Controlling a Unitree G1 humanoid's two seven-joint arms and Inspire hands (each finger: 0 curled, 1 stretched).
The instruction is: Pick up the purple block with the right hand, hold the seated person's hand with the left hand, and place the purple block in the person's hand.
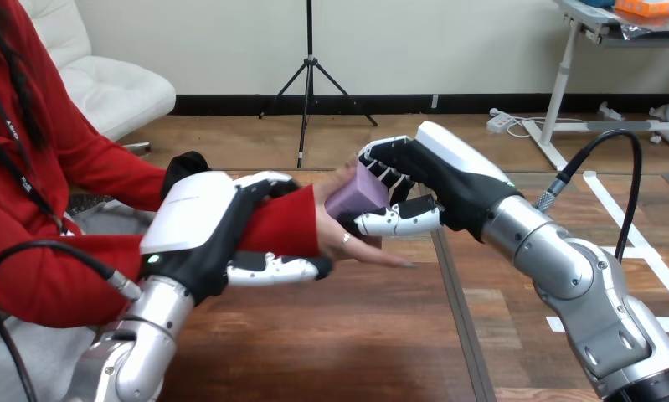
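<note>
Table (356, 335): our left hand (192, 226) clasps the person's wrist (299, 222); a tilting palm (345, 244) could shed the purple block (358, 194) our right hand (448, 180) pinches.

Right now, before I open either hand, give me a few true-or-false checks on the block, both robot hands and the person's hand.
1. The robot's right hand is shut on the small rectangular purple block. True.
2. The purple block lies on the brown wooden table. False: it is held at the person's hand, off the table.
3. The robot's left hand curls round the person's red-sleeved wrist. True.
4. The person's hand is a closed fist. False: it is open, fingers stretched out.
</note>
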